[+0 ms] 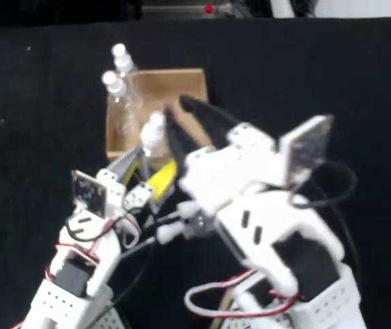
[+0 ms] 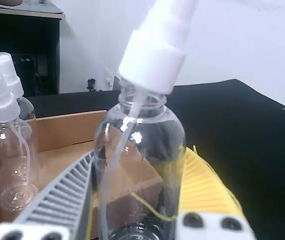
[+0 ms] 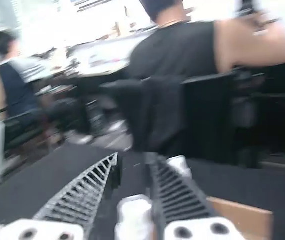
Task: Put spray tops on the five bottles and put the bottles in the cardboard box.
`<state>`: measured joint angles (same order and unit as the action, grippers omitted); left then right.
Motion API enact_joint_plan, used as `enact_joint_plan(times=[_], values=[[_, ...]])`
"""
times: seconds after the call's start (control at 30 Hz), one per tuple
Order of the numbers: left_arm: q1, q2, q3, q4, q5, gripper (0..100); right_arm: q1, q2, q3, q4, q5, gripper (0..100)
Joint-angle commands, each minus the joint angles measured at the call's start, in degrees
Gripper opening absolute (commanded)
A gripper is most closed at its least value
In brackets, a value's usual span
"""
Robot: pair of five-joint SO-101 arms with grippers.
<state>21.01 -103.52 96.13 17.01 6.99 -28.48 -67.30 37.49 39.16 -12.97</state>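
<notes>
- Black table (image 1: 38, 103): wide bare cloth runs from the box to the left edge, with as much again toward the right edge.
- Two capped bottles (image 1: 115, 86) stand upright against the left wall of the cardboard box (image 1: 182, 86), which sits toward the far edge. The left wrist view shows them (image 2: 5, 135) touching each other, with bare box floor beside them.
- The left gripper (image 1: 151, 161) clamps a third bottle (image 1: 153, 140) between its grey and yellow fingers at the box's near wall.
- Spray top (image 2: 152, 55): the left wrist view shows it sitting tilted on that bottle's neck, its tube inside.
- The right gripper (image 1: 176, 107) hangs over the box, just right of the held bottle. Its dark fingers are nearly shut and hold nothing. In its own view (image 3: 132, 159) a box corner shows.
</notes>
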Motion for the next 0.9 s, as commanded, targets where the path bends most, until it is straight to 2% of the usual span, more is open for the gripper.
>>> enact_joint_plan(times=[0.0, 0.1, 0.23, 0.33, 0.43, 0.6, 0.73, 0.87], values=[[0.3, 0.2, 1.3, -0.5, 0.4, 5, 10.1, -1.6, 1.2, -0.1, 0.7, 3.6], [0.1, 0.2, 1.3, -0.4, 0.3, 5, 16.4, -1.4, 6.5, -0.3, 0.7, 3.8], [-3.8, 0.1, 1.3, -0.5, 0.3, 5, 21.3, -1.6, 13.6, -0.3, 0.7, 3.8], [-9.1, -0.1, 1.3, -0.9, 0.6, 5, 21.5, -1.5, 19.3, -1.8, 0.7, 3.9], [-12.9, -0.1, 1.3, -0.9, 0.7, 5, 21.7, -1.6, 26.6, -9.3, 0.7, 3.9], [-14.3, 0.2, 1.3, -1.1, 0.4, 5, 21.5, -1.6, 35.8, -22.5, 0.7, 3.9], [-14.5, 0.4, 1.3, -5.3, 0.2, 5, 21.5, -1.5, 39.1, -24.6, 0.7, 3.9], [-17.5, 0.4, 1.3, -9.0, 0.2, 5, 21.5, -1.5, 39.5, -24.4, 0.6, 3.8]])
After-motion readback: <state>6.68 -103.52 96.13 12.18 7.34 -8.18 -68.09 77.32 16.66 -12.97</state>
